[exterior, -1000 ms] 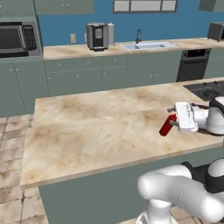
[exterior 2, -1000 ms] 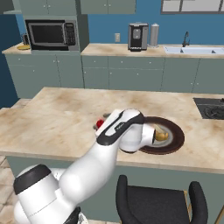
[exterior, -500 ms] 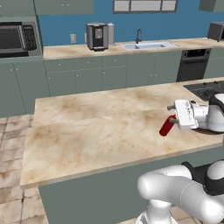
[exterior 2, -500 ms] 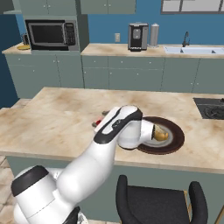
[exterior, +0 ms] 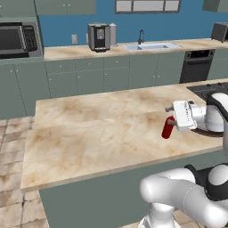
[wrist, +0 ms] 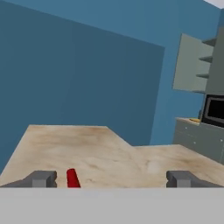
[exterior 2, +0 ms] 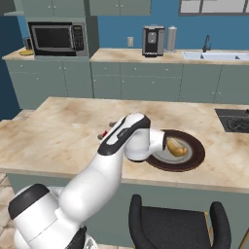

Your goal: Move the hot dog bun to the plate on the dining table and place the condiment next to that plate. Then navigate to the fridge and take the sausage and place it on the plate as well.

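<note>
The bottle [exterior: 168,128] stands on the table [exterior: 89,133], its long axis near upright and leaning slightly, cap end toward my tool [exterior: 171,109] just above it. In the hand view the bottle [wrist: 72,178] shows as a short red stub between my fingertips [wrist: 41,178], nearer the left one and clear of both. My tool [wrist: 111,179] is spread wide and pinches nothing. From the right base view my own arm covers most of the bottle, leaving a sliver of red [exterior 2: 104,134] by my wrist; that view does show the plate [exterior 2: 192,158] just beyond, on the same table [exterior 2: 58,131], with the bun [exterior 2: 175,147] lying in it, long axis slanting across the plate. The left base view gives the bottle's full side but only a part of the plate's rim. I can read no label or writing on the bottle
</note>
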